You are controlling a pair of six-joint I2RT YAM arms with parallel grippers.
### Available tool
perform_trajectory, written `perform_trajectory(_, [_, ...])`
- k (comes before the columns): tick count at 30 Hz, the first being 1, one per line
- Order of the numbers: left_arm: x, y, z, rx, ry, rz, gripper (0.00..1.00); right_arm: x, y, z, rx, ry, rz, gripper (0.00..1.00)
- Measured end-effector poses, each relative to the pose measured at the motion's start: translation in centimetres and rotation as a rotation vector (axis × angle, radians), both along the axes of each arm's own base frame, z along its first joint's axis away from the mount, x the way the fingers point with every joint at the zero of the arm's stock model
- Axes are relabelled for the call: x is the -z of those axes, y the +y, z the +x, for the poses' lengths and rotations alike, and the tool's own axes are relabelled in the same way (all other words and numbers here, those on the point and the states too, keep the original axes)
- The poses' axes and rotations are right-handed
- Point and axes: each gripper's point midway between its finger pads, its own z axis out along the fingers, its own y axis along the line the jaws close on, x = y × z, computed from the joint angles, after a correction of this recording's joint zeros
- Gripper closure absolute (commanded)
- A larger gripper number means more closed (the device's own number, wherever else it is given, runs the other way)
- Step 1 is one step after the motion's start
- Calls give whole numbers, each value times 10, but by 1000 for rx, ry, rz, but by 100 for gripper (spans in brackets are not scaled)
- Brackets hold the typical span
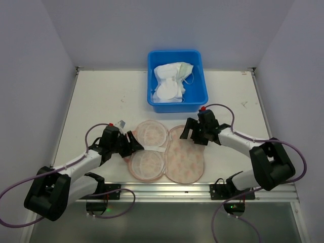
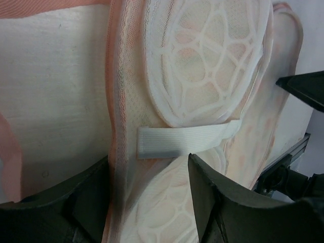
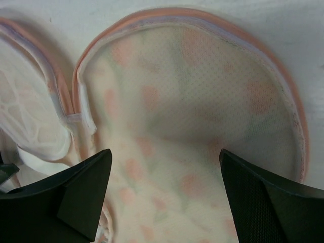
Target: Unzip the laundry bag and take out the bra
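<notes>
The laundry bag [image 1: 185, 157] lies unzipped and spread flat near the table's front edge, its two halves side by side. The left half holds two white mesh domes [image 2: 212, 50] joined by a white elastic strap [image 2: 177, 142]. My left gripper [image 1: 132, 145] [image 2: 149, 167] is at that half's left waist, one finger outside the pink zip edge [image 2: 117, 101] and one on the mesh inside, part open astride the rim. My right gripper [image 1: 191, 132] [image 3: 165, 154] stands open over the printed right half [image 3: 192, 76], holding nothing. The bra [image 1: 172, 81], white with green trim, lies in the blue tub.
The blue tub [image 1: 152, 98] stands at the back centre of the white table [image 1: 101, 101]. A metal rail [image 1: 167, 190] runs along the front edge by the arm bases. Grey walls enclose the left, right and back.
</notes>
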Motion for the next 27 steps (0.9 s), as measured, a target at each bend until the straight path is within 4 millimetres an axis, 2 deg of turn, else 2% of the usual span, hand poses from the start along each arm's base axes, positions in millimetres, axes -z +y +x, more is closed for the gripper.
perform_trajectory(6, [-2,-11,-5,-9,22,-40,36,-18,-7,26,18,-110,-62,11])
perform_trajectory(12, [-1,-19,-9,-2,34,-58,37,-47,-34,21,87,-227,-118,9])
perform_trajectory(19, [-1,-21,-8,-6,39,-64,37,-17,-71,-14,148,-102,-227,13])
perform_trajectory(23, [-1,-20,-7,-9,36,-59,37,-3,-83,-15,180,-35,-259,16])
perform_trajectory(26, [-1,-18,-6,-17,25,-46,37,15,-86,-19,166,43,-298,22])
perform_trajectory(27, [-1,-17,-5,-21,18,-40,37,14,-82,-16,158,45,-288,26])
